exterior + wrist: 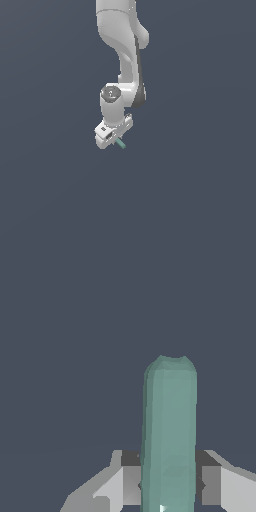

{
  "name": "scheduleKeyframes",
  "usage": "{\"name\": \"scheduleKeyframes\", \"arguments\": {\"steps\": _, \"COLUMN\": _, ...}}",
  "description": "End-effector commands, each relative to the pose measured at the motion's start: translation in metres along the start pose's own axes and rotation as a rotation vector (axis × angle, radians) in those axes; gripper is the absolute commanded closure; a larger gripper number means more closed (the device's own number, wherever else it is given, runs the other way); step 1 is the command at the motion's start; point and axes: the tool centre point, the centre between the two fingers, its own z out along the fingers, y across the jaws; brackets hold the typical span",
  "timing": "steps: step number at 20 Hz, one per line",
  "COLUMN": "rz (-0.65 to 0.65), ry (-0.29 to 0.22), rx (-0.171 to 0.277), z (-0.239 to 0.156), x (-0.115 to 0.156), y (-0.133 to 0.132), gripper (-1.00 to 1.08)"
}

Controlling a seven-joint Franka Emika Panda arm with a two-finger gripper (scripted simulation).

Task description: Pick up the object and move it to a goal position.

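Your tool (115,141) is closed on the teal stick (169,436), which sits between its two fingers (120,483) and juts out toward the exterior view's right, beneath the white arm (125,55).

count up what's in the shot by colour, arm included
teal-green: 1, the stick, clamped between the fingers of the gripper
white: 1, the robot arm with that gripper
total: 2, against a plain dark blue-grey backdrop
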Motion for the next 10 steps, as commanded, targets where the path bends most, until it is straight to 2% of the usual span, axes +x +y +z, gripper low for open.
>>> {"name": "scheduleKeyframes", "arguments": {"steps": 1, "rz": 0.000, "ry": 0.000, "rx": -0.001, "z": -0.019, "x": -0.001, "y": 0.005, "gripper": 1.08}}
{"name": "scheduleKeyframes", "arguments": {"steps": 10, "rz": -0.001, "ry": 0.001, "rx": 0.000, "z": -0.110, "x": -0.005, "y": 0.030, "gripper": 1.08}}
